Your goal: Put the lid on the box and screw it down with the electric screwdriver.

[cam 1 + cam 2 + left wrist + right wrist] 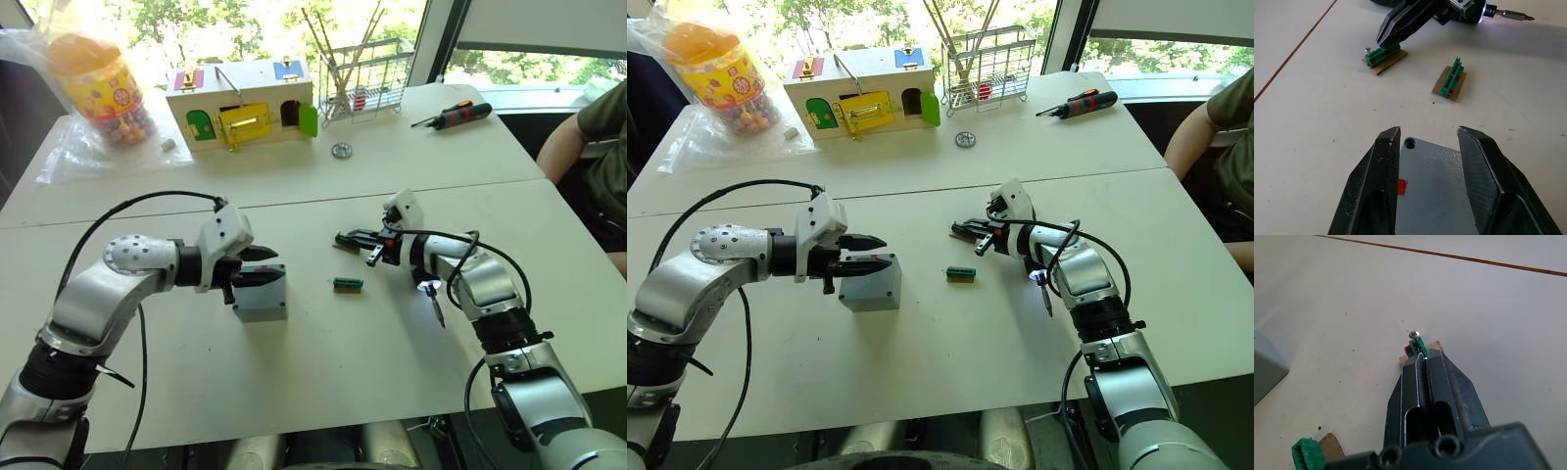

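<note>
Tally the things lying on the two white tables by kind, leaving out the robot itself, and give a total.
Grey plastic boxes: 1
Green terminal blocks on brown card: 2
Screwdrivers: 2 (lit black electric one, red-and-black hand one)
Wooden house-shaped boxes: 1
Wire racks: 1
Bead jars: 1
Metal gears: 1
Total: 9

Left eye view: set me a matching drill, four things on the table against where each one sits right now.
1. box
2. electric screwdriver
3. hand screwdriver
4. loose green block

A. beside the right forearm, tip lit
B. near the wire rack
C. at the left hand's open fingers
D. between box and right forearm

Pairs: 1-C, 2-A, 3-B, 4-D
</note>
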`<state>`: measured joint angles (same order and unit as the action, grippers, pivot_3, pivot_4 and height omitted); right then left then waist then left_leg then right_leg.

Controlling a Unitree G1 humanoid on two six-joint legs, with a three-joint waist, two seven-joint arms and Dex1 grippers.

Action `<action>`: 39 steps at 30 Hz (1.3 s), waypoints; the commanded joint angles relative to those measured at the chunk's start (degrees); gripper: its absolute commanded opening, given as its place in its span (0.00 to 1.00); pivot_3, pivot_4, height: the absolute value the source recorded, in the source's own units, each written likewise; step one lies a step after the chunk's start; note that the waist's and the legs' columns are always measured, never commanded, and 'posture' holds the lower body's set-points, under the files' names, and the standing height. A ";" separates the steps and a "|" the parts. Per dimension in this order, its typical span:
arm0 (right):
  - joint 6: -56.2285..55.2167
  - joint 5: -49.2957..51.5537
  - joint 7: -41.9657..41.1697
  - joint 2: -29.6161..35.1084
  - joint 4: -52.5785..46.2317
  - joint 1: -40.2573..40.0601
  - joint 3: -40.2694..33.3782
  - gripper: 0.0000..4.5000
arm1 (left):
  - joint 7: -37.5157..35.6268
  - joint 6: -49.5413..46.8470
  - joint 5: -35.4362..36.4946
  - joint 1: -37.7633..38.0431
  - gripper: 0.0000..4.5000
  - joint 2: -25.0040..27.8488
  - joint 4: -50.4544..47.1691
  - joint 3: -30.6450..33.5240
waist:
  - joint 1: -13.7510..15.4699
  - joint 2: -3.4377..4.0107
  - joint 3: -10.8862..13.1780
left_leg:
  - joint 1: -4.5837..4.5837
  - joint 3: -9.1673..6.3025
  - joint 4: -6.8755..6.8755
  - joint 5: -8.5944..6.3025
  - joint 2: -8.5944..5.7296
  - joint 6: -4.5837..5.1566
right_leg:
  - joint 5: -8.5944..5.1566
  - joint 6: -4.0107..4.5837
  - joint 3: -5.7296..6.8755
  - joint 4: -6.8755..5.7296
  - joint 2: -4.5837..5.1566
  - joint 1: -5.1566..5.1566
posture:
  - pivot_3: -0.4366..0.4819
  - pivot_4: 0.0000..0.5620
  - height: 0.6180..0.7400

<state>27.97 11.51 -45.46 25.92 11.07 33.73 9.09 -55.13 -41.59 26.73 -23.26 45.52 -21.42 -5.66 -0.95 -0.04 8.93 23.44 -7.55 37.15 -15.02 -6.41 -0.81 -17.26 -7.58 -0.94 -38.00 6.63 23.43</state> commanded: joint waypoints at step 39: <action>10.57 6.98 1.54 -7.92 -24.89 -1.49 9.50 0.00 | -2.51 -4.59 9.14 12.74 0.41 10.33 -6.36 13.86 | -0.14 0.00 0.00 | 0.00 -0.05 -0.05 0.00 0.02 0.00 | 0.00 0.00 -0.07 -0.04 0.04 0.06 | 0.48 0.27 1.00</action>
<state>39.85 18.62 -44.02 18.13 -12.86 32.22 19.06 -58.04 -46.14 35.51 -9.97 55.90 -26.58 7.81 -1.10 -0.03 8.93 23.44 -7.60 37.10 -15.02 -6.39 -0.81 -17.26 -7.57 -1.01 -38.04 6.67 23.49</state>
